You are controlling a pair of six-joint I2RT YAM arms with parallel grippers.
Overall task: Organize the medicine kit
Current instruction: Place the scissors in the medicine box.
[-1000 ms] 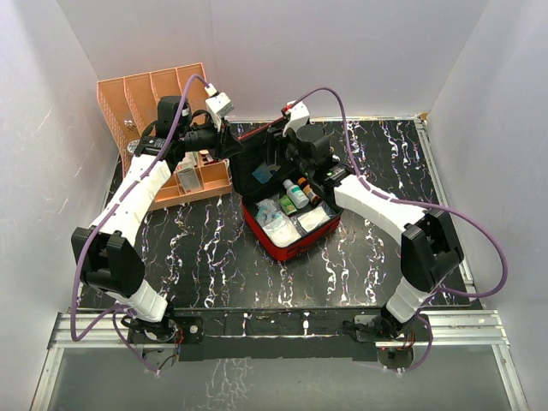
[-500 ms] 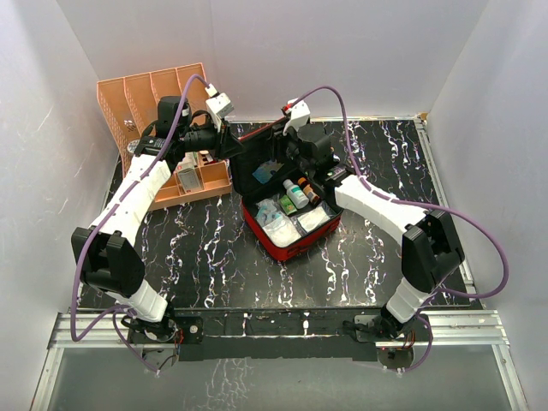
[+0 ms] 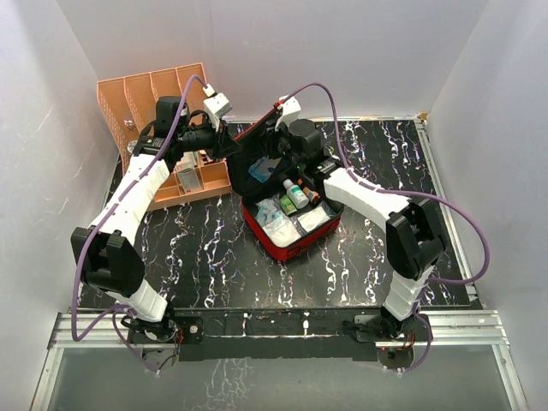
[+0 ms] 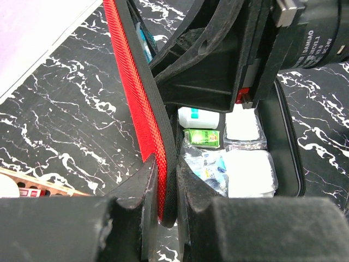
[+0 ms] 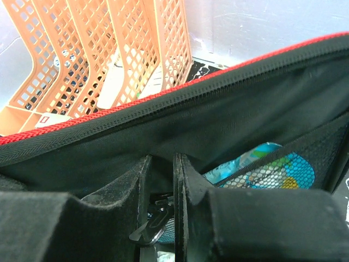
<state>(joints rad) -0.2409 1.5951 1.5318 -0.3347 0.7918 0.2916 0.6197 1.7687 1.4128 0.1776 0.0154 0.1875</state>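
Observation:
The red medicine kit (image 3: 267,236) lies open mid-table, its lid (image 3: 254,163) standing up with the black lining showing. My left gripper (image 3: 233,147) is shut on the lid's red-and-black edge (image 4: 133,87), which sits pinched between the fingers of the left gripper (image 4: 166,164). My right gripper (image 3: 274,152) reaches into the inside of the lid. In the right wrist view the right gripper (image 5: 162,164) has its jaws drawn close on a small dark zipper pull (image 5: 155,221) of the mesh pocket (image 5: 272,176). Small bottles (image 3: 296,193) and white packets (image 4: 248,172) fill the base.
An orange slotted rack (image 3: 154,96) stands at the back left with small boxes in front of it, close behind my left arm. It also shows through above the lid as the rack (image 5: 109,49). White walls enclose the black marbled table (image 3: 385,171).
My right arm has moved slightly left, toward the inside of the lid, and its jaws have narrowed onto the zipper pull. The left arm holds still on the lid edge.

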